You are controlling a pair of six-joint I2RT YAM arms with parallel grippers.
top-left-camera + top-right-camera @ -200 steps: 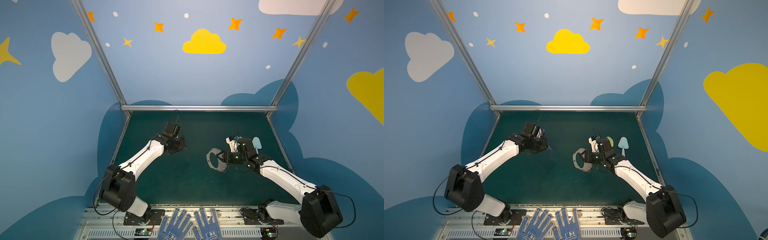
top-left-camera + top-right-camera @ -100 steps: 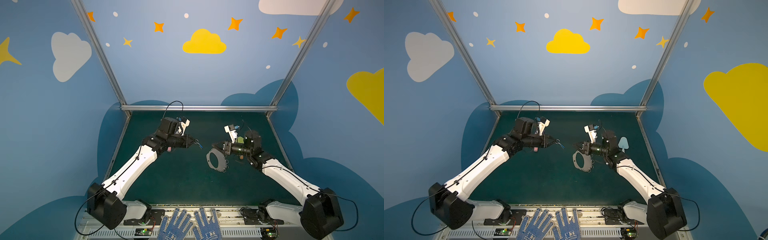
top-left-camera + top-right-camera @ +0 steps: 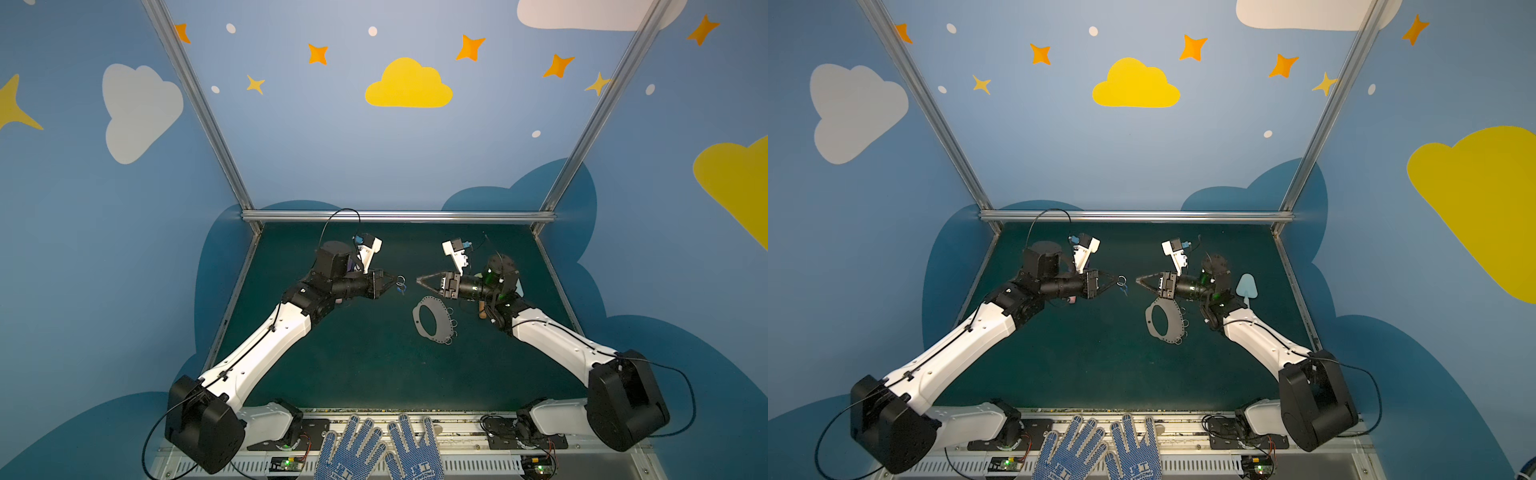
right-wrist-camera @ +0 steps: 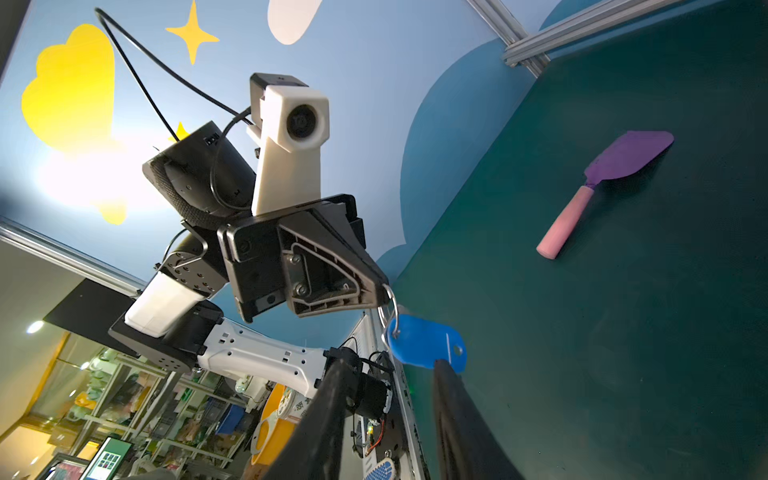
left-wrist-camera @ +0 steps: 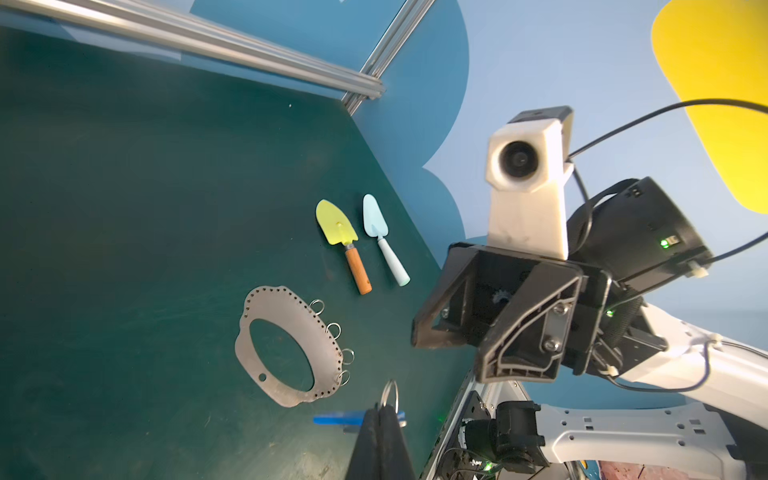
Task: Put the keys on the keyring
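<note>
Above the mat (image 3: 353, 365), left pincer (image 3: 394, 281) pinching keys (image 4: 424, 344), keyring (image 5: 291, 309) lying flat

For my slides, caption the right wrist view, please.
Left hand pinches the wire ring of the blue key tag before the open right hand; purple shovel beyond.

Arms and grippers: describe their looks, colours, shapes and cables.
The left arm and right arm have white shells, black joints and thin black cables. The left gripper and right gripper are black with tapering triangular fingers; each carries a white camera housing.
</note>
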